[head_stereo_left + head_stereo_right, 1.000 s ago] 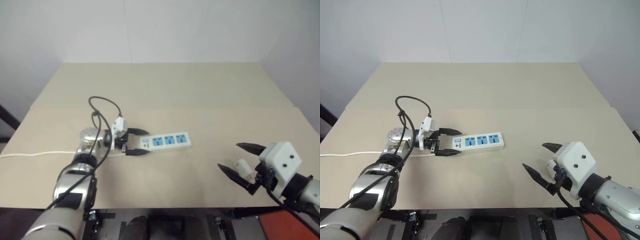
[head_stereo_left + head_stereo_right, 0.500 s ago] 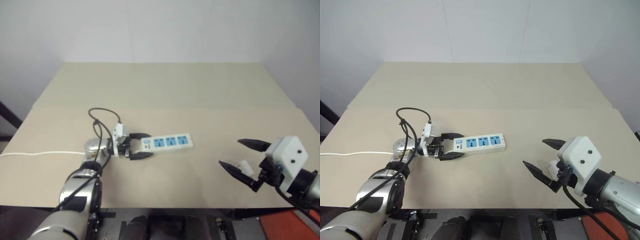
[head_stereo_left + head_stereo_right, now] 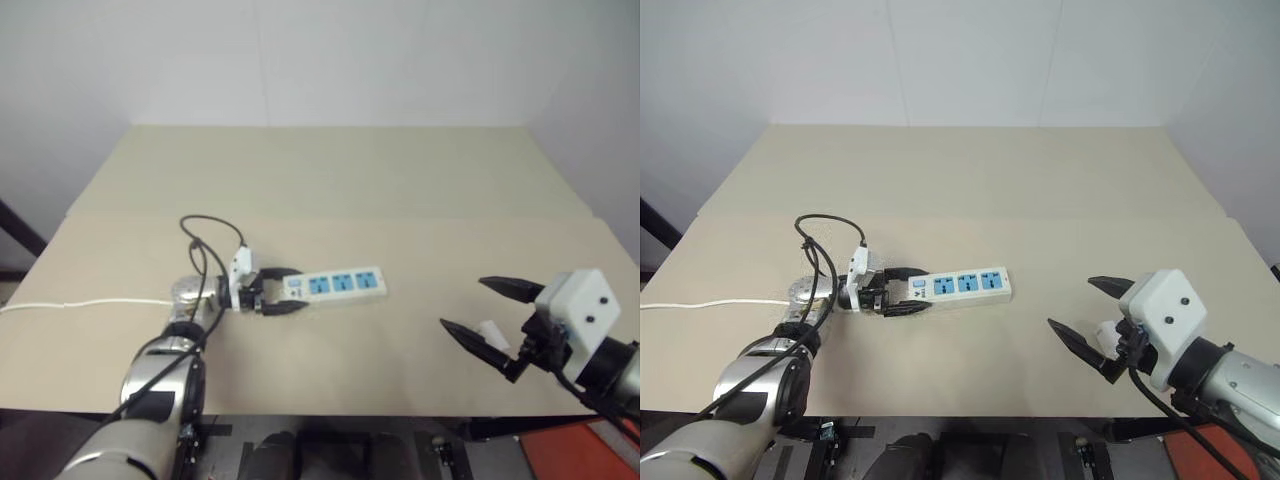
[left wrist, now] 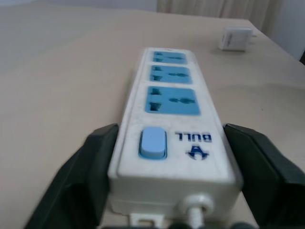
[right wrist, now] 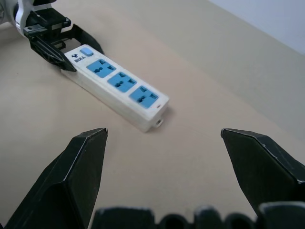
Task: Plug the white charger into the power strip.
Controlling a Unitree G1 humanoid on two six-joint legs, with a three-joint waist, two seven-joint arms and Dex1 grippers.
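Left claw (image 3: pixel 283 290): fingers straddling the power strip's (image 3: pixel 335 284) switch end, contact uncertain.
Right claw (image 3: pixel 478 315): spread open above the tabletop (image 3: pixel 400 200).
White charger (image 4: pixel 234 39): to the right of the strip.

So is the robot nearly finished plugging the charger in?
Not yet. All three blue sockets of the power strip are empty. In hand: the left claw straddles its switch end, perhaps to steady it. The white charger lies on the table below the open right claw, not grasped. Grasping and plugging remain.
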